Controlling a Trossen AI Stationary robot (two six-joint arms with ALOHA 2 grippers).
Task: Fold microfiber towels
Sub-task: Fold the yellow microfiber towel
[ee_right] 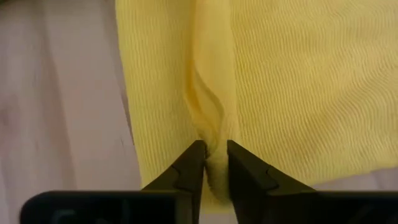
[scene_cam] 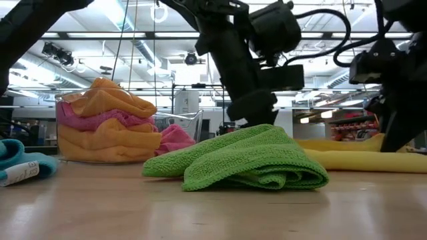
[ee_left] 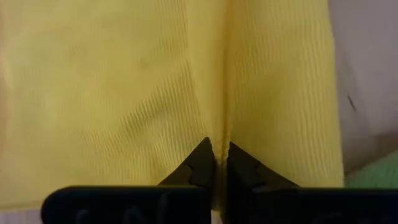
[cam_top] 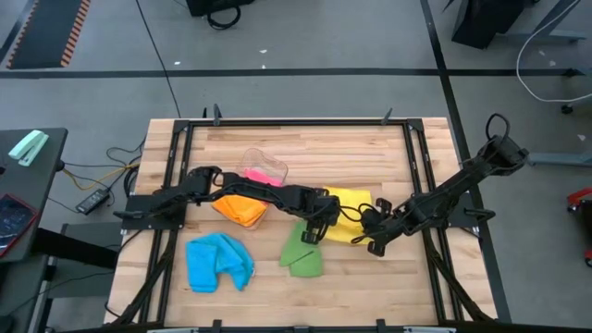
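Note:
A yellow towel (cam_top: 350, 211) lies spread on the wooden table, right of centre, with both grippers on it. My left gripper (cam_top: 320, 222) is shut at its left side and shows in its wrist view (ee_left: 221, 155). My right gripper (cam_top: 372, 237) is at the towel's near right part and shows in its wrist view (ee_right: 215, 155). A crumpled green towel (cam_top: 303, 252) rests on the table just nearer than the yellow one and stands in front of it in the low view (scene_cam: 247, 160). A blue towel (cam_top: 218, 261) lies bunched at the near left. My left gripper pinches a raised ridge of the yellow cloth (ee_left: 221, 134) between its two fingers, coming at it slanting down from the table's left. The rest of the towel lies flat around the ridge. How many layers it has, I cannot tell. My right gripper has a narrow raised fold of the yellow towel (ee_right: 214, 140) between its two fingers, near the towel's edge beside bare wood. The fingers slant down from the table's right. The fold bunches up between them, and the towel otherwise lies on the table.
A clear plastic tub (cam_top: 265, 170) with pink cloth stands left of centre, an orange towel (cam_top: 239, 209) heaped inside it. In the low view the tub (scene_cam: 107, 130) shows orange and pink layers. A black frame (cam_top: 296, 122) rims the table; bare wood lies at the near right.

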